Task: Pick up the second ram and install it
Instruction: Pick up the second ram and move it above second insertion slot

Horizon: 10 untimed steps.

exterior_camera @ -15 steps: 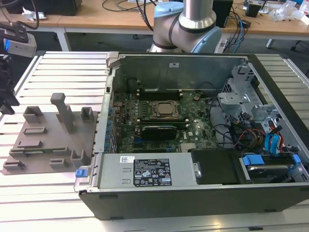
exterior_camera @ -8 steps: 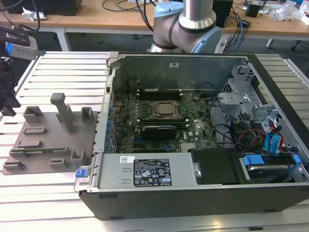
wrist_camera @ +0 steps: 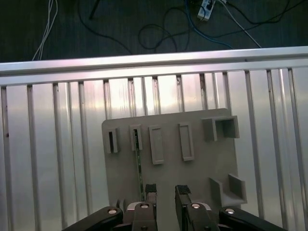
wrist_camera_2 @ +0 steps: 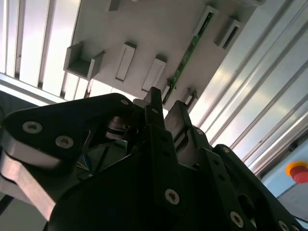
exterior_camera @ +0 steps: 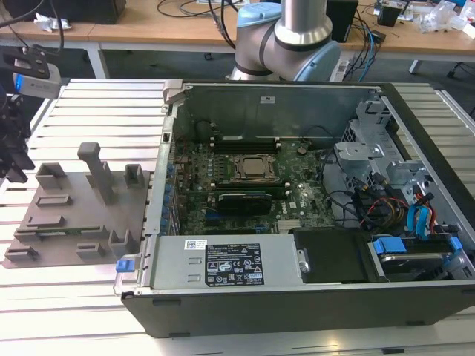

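- The pick-up step looked to be in hand, with nothing grasped: the hand (wrist_camera: 166, 196) hung over the grey fixture plate (wrist_camera: 192, 125), its fingers (wrist_camera: 150, 191) parted by a modest gap with nothing between them.
- The second ram (wrist_camera: 139, 166) stood on its thin edge in the plate's holders, just beside one finger and outside the gap, not between the fingers.
- In the second wrist view the green stick (wrist_camera_2: 187, 55) ran straight away from the fingertips.
- Judged from this, a grasp called for a small sideways shift to put the fingers astride the stick, then a straight descent.
- The plate lay on the slatted worktop (exterior_camera: 96, 111), at the exterior view's left of the open computer case (exterior_camera: 297, 311).
- The stick's near end was hidden behind a finger, the hand's height above it could not be judged, and the free memory slot was hard to make out.
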Motion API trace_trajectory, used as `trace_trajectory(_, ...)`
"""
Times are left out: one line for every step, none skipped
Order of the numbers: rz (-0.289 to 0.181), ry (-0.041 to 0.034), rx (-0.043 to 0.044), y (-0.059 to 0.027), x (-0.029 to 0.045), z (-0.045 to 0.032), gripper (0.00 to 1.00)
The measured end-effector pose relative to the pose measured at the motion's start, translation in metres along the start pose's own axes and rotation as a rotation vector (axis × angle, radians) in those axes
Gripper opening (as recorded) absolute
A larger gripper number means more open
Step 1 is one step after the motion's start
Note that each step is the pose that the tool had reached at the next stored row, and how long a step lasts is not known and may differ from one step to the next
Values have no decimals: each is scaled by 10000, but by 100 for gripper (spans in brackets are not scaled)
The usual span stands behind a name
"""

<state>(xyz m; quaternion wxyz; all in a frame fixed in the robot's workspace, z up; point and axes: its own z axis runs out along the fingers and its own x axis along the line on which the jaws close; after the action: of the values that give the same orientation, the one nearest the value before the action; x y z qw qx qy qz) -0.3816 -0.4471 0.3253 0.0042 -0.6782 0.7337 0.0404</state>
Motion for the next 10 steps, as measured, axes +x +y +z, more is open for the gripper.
trace_trajectory(-1,0,0,-1,1,8,30)
trace_trajectory(0,0,0,-1,1,20,30)
trace_trajectory(0,0,0,-2,2,30,30)
trace_trajectory(0,0,1,-2,3,41,30)
trace_trajectory(0,0,0,-3,3,53,30)
trace_trajectory(0,0,0,-4,4,63,30)
trace_trajectory(0,0,0,-4,5,75,30)
trace_trajectory(0,0,0,-5,5,88,30)
trace_trajectory(-1,0,0,-6,6,98,30)
trace_trajectory(0,0,1,-6,7,107,30)
